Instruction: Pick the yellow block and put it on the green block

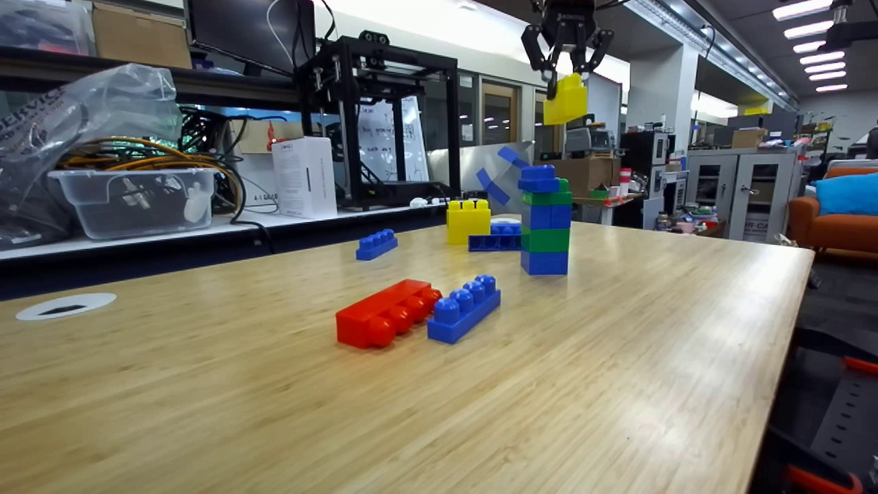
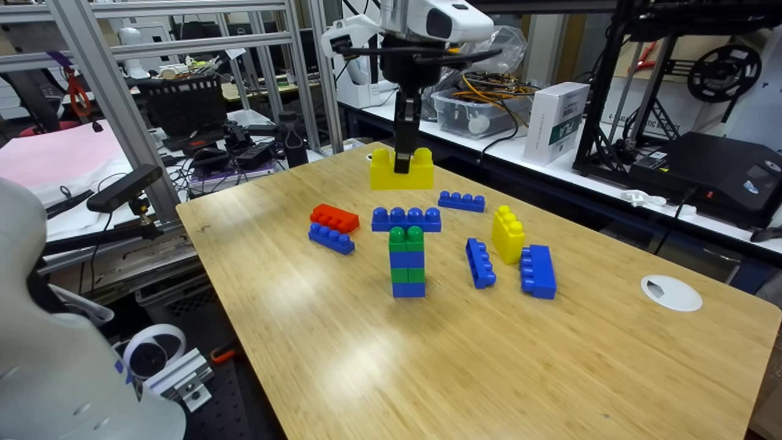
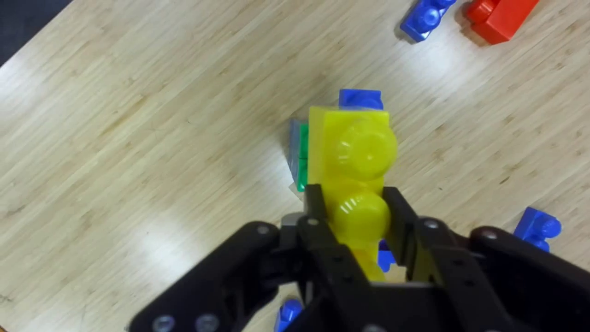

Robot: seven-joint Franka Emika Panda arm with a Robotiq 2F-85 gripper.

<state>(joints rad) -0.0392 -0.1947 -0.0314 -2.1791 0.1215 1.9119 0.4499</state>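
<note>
My gripper (image 1: 568, 79) is shut on the yellow block, studs up, held in the air. The block shows in both exterior views (image 1: 564, 106) (image 2: 391, 178) and the wrist view (image 3: 352, 177); the fingers (image 2: 402, 164) (image 3: 352, 198) clasp its middle. Below stands an upright tower of alternating blue and green blocks. Its upper green block (image 1: 547, 199) (image 2: 406, 243) has bare studs on one side. A long blue brick (image 1: 538, 181) (image 2: 406, 222) appears to lie across its other side. In the wrist view the yellow block hides most of the tower; a green strip (image 3: 303, 157) shows.
Another yellow brick (image 1: 468, 223) (image 2: 508, 235) stands on the table near blue bricks (image 2: 480, 263) (image 2: 537, 272). A red brick (image 1: 384, 312) lies beside a blue one (image 1: 465, 312). One more blue brick (image 1: 376, 245) lies apart. A shelf with a plastic bin (image 1: 137, 199) borders the table.
</note>
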